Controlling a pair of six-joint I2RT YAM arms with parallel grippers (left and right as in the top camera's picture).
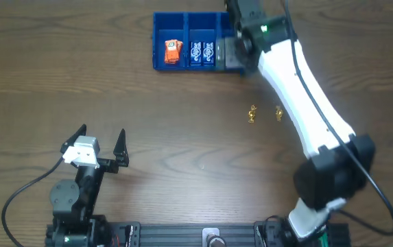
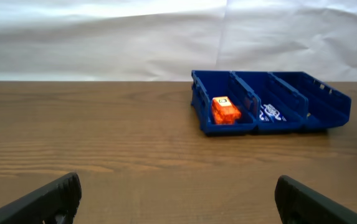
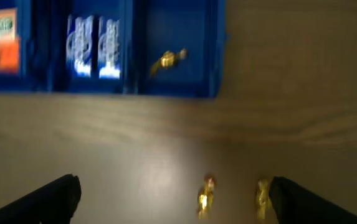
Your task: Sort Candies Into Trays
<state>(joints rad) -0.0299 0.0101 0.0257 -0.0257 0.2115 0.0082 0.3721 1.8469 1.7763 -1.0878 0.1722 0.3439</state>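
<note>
An orange candy [image 1: 173, 51], blue candies [image 1: 196, 52] and a gold candy [image 3: 169, 59] are sitting in the tray [image 1: 156, 41]. Two loose candies [image 1: 252, 114] are waiting near the tray. The left claw [image 1: 102, 130] and right claw [image 3: 175, 186] are hanging spread, empty.

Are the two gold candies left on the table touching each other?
Apart. The top view shows a strip of bare table between one gold candy and the other gold candy.

1 overhead view, 2 wrist views (left level, right downward), blue tray [image 1: 157, 41] shared
</note>
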